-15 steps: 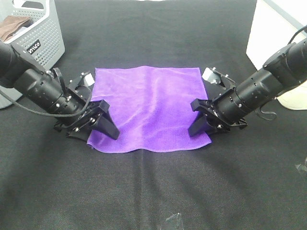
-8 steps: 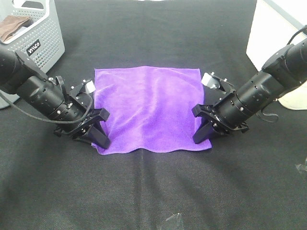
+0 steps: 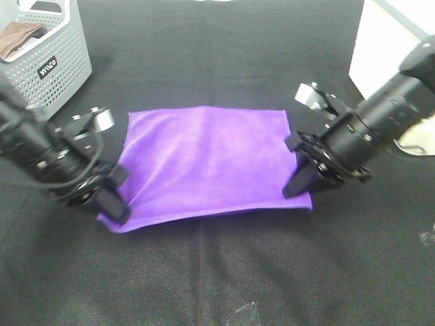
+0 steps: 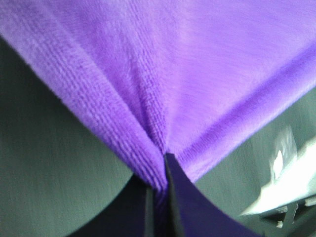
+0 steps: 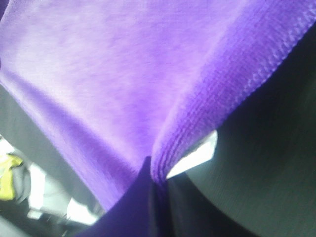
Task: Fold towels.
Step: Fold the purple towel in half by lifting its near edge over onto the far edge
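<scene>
The purple towel (image 3: pixel 207 163) lies spread in the middle of the black table, its near edge lifted and stretched between the two grippers. My left gripper (image 3: pixel 114 209) is shut on the towel's near left corner; the left wrist view shows the cloth (image 4: pixel 163 89) pinched between the jaws. My right gripper (image 3: pixel 301 188) is shut on the near right corner; the right wrist view shows the cloth (image 5: pixel 123 84) bunched in the jaws, with the small white tag (image 5: pixel 193 157) hanging beside them.
A grey perforated basket (image 3: pixel 51 58) holding a brown cloth (image 3: pixel 19 37) stands at the back left. A white box (image 3: pixel 389 41) stands at the back right. Clear plastic scraps lie at the front edge (image 3: pixel 246 314) and at the right edge (image 3: pixel 428 238).
Both grippers have closed on the near corners and lifted them. The left one moved outward to the left and nearer, the right one slightly right, stretching the near edge.
</scene>
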{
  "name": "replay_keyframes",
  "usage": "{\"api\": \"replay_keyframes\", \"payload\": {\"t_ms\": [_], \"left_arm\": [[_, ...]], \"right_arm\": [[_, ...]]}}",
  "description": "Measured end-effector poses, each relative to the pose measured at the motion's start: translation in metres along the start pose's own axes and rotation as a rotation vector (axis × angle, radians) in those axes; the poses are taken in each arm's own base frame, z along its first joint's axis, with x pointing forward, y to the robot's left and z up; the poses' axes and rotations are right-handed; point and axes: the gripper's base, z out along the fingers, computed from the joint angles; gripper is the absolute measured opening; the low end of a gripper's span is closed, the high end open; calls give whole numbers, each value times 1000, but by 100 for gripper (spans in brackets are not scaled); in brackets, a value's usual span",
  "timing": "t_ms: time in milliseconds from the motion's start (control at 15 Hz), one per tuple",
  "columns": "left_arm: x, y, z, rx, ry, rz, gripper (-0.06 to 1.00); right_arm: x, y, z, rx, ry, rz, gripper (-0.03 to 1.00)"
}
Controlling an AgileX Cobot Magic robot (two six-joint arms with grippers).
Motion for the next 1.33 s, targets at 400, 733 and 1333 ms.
{"api": "replay_keyframes", "payload": {"t_ms": [400, 733, 1333], "left_arm": [[10, -16, -31, -50, -134, 7, 0], [-69, 2, -28, -124, -289, 56, 0], [-143, 41, -7, -209, -400, 120, 0]], "right_arm": [[14, 20, -24, 15, -64, -13, 0], [-86, 6, -23, 71, -175, -69, 0], [-154, -26, 7, 145, -225, -51, 0]]}}
